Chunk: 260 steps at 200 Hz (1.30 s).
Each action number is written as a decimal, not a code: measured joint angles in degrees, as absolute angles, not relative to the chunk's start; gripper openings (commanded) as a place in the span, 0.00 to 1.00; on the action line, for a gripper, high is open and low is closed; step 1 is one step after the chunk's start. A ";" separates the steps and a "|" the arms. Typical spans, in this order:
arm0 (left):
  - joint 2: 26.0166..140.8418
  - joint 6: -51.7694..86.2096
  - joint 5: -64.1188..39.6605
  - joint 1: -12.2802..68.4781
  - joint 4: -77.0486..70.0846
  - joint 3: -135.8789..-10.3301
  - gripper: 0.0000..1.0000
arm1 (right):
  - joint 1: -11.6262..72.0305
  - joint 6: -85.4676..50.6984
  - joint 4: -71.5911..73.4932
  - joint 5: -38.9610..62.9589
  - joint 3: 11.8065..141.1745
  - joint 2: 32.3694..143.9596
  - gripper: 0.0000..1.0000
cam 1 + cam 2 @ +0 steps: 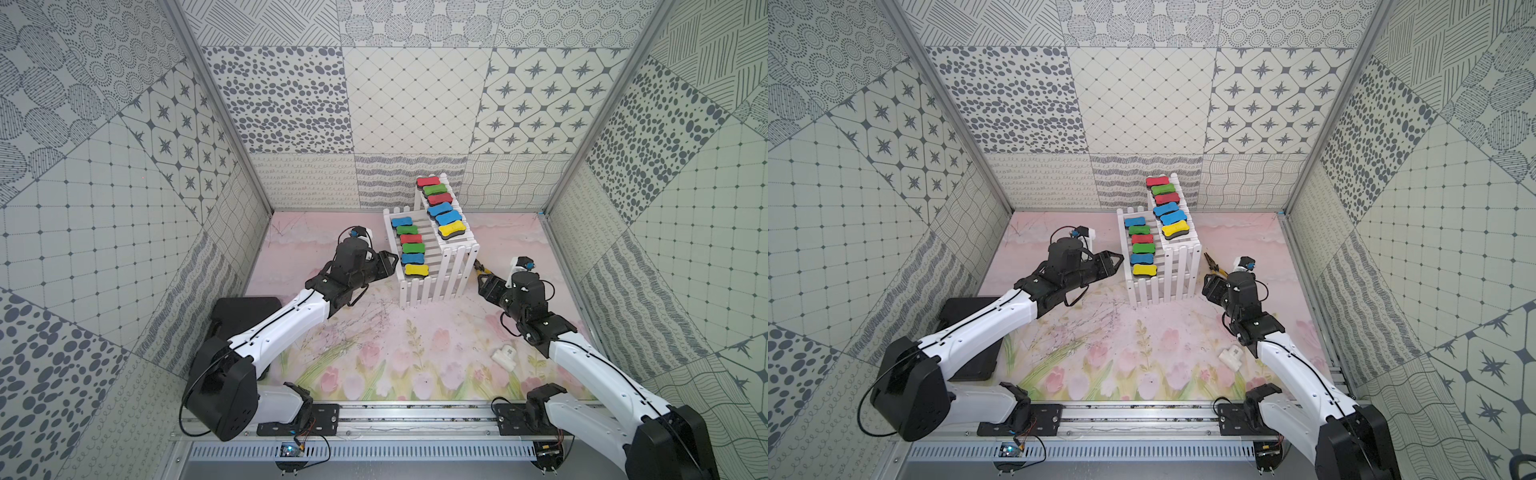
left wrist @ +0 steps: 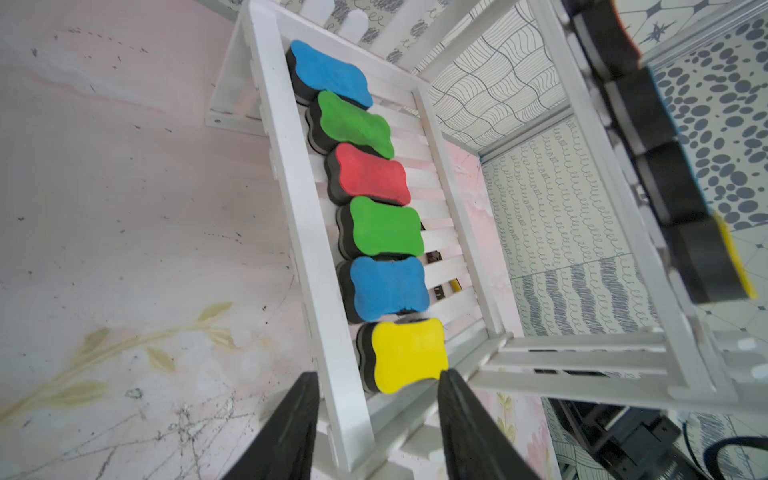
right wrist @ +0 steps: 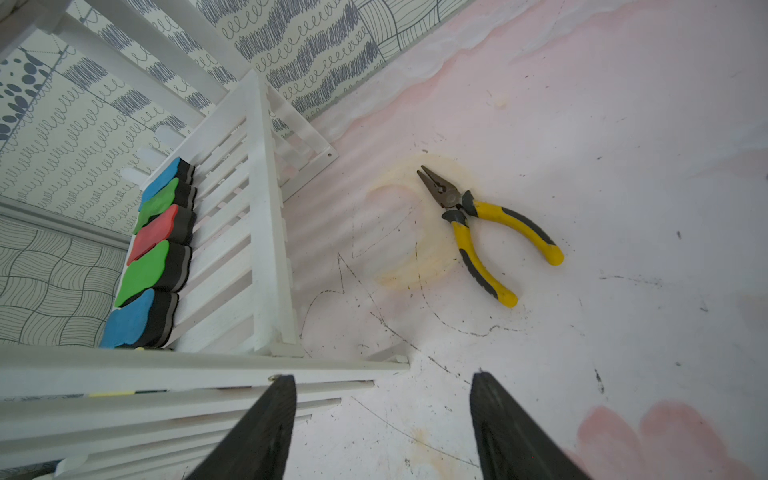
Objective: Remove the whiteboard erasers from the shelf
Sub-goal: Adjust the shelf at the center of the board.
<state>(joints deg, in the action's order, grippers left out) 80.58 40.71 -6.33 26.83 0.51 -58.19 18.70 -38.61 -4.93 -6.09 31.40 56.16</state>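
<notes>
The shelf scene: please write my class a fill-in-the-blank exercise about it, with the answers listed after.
Each tier of the shelf holds ____ whiteboard erasers.
The eraser nearest the left gripper has a ____ top.
The yellow-handled tool on the mat is a pair of ____.
The right gripper holds ____.
Answers: six; yellow; pliers; nothing.

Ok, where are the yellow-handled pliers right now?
In the right wrist view the pliers lie flat on the mat, on the robot's right of the shelf and ahead of the open right gripper, touching neither.
</notes>
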 measured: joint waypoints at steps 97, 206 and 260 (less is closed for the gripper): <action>85.60 38.57 -10.09 29.06 0.71 -56.12 0.39 | 18.68 -38.87 -5.87 -6.09 31.40 54.46 0.71; 83.44 40.56 -7.73 36.62 -3.62 -50.81 0.37 | 18.68 -40.14 -5.89 -6.52 31.40 53.21 0.71; 87.15 41.41 -7.33 41.47 -4.47 -54.19 0.37 | 18.61 -40.93 -7.66 -8.88 31.38 49.78 0.70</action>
